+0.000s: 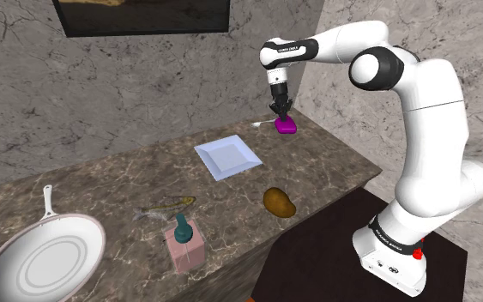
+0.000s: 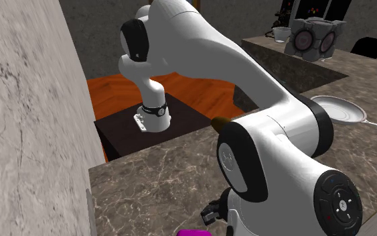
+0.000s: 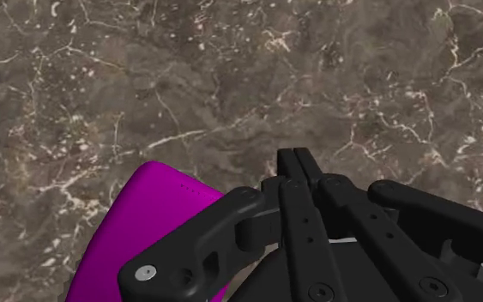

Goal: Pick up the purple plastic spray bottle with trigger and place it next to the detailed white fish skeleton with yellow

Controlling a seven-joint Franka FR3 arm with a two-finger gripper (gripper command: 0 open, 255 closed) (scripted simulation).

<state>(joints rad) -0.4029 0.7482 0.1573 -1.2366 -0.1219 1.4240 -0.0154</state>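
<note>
From where I stand, the all-black two-finger gripper hangs over the far corner of the brown marbled table, its fingers pressed together with nothing between them. The purple plastic spray bottle lies on the table just beside and below the fingertips (whether they touch it, I cannot tell), close to the wall. The pale fish skeleton with yellow lies well apart from it, beyond a pale square plate. A pink soap dispenser with a teal pump stands near the fish, and a brown potato-shaped lump sits by the table's edge.
</note>
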